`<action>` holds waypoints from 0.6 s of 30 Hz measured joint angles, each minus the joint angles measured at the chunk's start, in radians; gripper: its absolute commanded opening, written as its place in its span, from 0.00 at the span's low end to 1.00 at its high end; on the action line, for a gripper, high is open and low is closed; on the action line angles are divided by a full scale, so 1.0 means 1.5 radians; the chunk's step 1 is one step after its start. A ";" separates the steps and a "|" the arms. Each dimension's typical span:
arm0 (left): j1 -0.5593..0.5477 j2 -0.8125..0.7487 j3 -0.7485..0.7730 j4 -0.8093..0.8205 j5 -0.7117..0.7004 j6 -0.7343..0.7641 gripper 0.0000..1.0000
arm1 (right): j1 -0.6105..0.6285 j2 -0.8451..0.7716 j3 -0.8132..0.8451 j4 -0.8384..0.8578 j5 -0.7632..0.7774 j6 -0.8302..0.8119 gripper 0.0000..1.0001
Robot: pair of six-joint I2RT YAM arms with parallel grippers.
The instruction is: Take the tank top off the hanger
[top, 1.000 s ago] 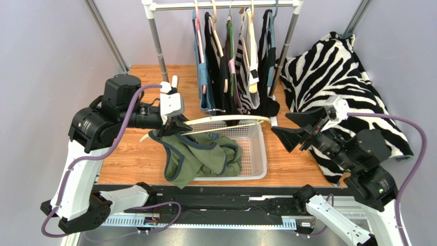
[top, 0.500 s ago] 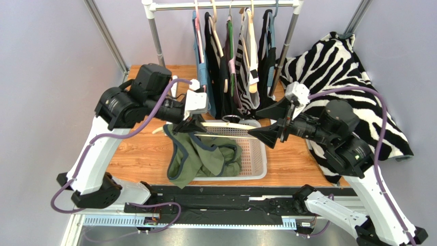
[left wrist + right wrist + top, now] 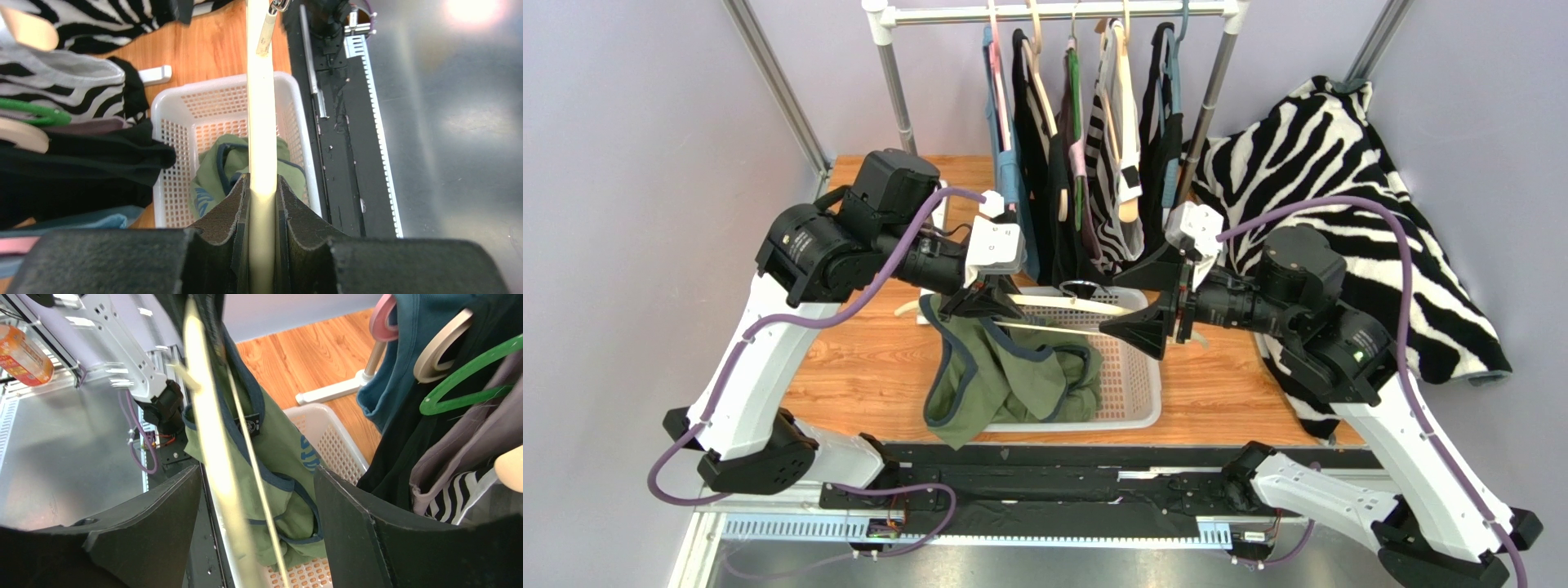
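Note:
A cream hanger (image 3: 1063, 306) lies level above the basket, and my left gripper (image 3: 979, 298) is shut on its left part. The left wrist view shows both pads pressed on the hanger's bar (image 3: 260, 122) at my left gripper (image 3: 263, 190). The green tank top (image 3: 995, 374) with dark blue trim hangs from the hanger's left end, close to the left gripper, and sags into the basket. My right gripper (image 3: 1158, 300) stands open around the hanger's right end. In the right wrist view, the hanger (image 3: 212, 441) and the tank top (image 3: 279, 447) lie between my right gripper's (image 3: 258, 471) spread fingers, untouched.
A white mesh basket (image 3: 1136, 386) sits on the wooden table under the hanger. Behind it a clothes rack (image 3: 1063, 15) carries several garments on hangers (image 3: 1081, 159). A zebra-striped blanket (image 3: 1333, 159) covers the right side. Black rails run along the near edge.
My left gripper has carried the hanger and tank top slightly right. My right gripper has swung left to the hanger's right end, and its open jaws now straddle it.

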 measured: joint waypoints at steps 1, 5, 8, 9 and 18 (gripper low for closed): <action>-0.003 -0.001 0.000 0.000 0.005 0.003 0.00 | 0.001 0.006 -0.002 0.000 0.001 -0.003 0.69; -0.013 0.001 0.001 0.000 0.009 0.015 0.00 | 0.003 0.015 -0.013 -0.001 0.001 -0.006 0.53; -0.013 0.002 0.001 0.002 0.005 0.017 0.00 | 0.008 0.012 -0.017 0.001 -0.002 -0.009 0.28; -0.013 0.002 0.000 0.004 0.004 0.017 0.05 | 0.009 0.010 -0.018 0.002 -0.004 -0.009 0.19; -0.023 -0.015 0.012 0.040 -0.089 -0.012 0.95 | 0.010 -0.041 -0.079 0.012 0.019 -0.001 0.00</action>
